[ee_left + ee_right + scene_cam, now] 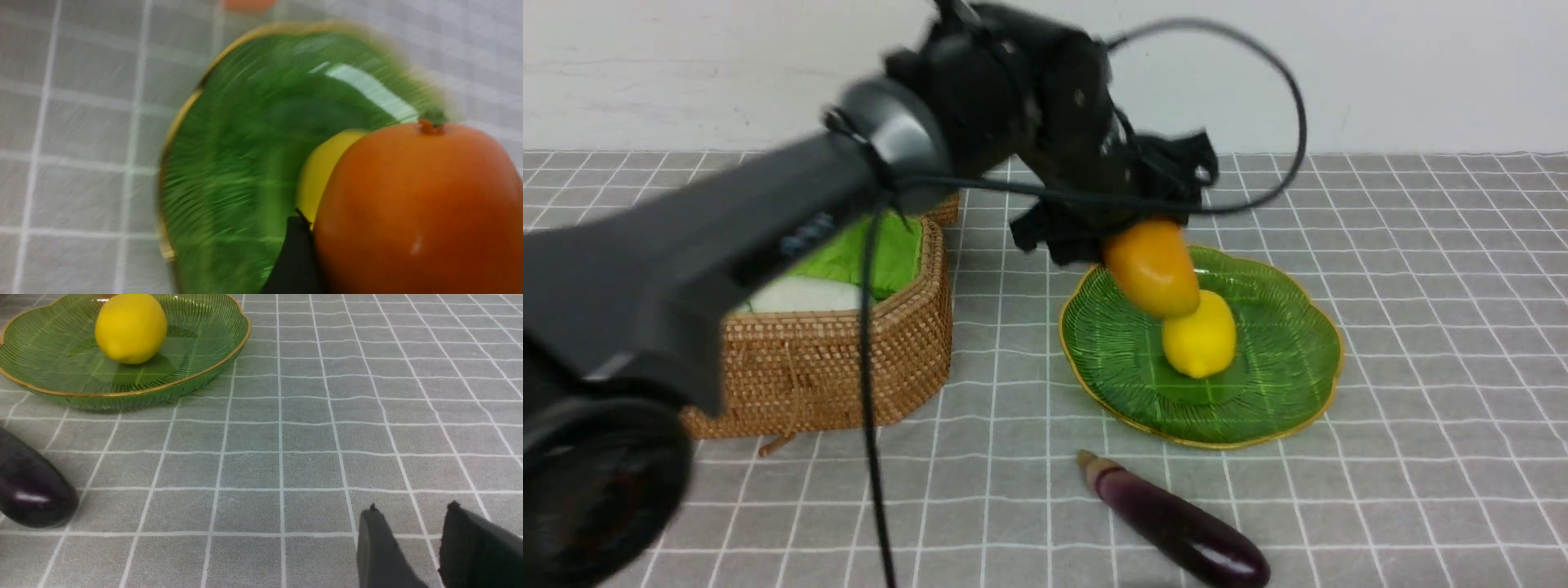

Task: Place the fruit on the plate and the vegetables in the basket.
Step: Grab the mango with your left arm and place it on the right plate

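Two fruits show in the front view. The lemon [1199,335] lies near the middle of the plate [1282,392], and the mango [1152,265] hangs tilted just above it, over the plate's far side. My left end effector [1123,214] is open wide around the mango's upper end, so the free end can go down first. The basket [849,359] stands to the left of the plate with a white radish [796,296] inside. The eggplant [1176,527] lies on the desk [1421,457], nearer me than the plate.

From the left wrist, one black finger [294,261] is beside the mango [416,212], which covers part of the lemon [318,171] over the plate [229,163]. I judge release is under way.

From the right wrist, my right end effector [412,506] is partly parted and holds nothing, low over the desk to the right of the plate [122,396]. The lemon [130,328] sits in that plate and the eggplant [32,490] lies on the near side of it, probably my next pick.
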`<state>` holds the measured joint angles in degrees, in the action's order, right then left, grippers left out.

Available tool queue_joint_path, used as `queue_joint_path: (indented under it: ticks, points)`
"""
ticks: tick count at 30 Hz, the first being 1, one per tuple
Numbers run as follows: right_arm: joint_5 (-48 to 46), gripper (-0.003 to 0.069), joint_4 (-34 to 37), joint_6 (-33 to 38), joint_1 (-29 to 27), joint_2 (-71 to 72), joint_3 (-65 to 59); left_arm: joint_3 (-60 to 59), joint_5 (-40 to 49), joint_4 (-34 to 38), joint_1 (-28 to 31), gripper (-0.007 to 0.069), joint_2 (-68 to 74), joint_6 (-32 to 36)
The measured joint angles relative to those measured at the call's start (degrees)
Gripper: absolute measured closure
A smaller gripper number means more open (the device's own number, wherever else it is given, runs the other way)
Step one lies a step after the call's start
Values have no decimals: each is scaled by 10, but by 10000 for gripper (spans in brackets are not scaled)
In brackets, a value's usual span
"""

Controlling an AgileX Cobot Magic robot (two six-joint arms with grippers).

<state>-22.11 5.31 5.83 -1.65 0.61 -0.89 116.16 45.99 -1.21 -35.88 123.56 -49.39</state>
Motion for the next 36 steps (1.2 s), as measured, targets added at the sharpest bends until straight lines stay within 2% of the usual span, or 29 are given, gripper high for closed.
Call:
queue_joint_path:
  ticks: [7,21,32,36]
  points:
    - [0,419,0,0,0,0,0,3,30,0,0,29,34,1]
    - [0,419,0,0,0,0,0,9,53,-33,0,27,-16,41]
    - [0,419,0,0,0,0,0,9,43,-13,0,-43,23,46]
    - [0,419,0,0,0,0,0,9,66,-12,0,-37,20,61]
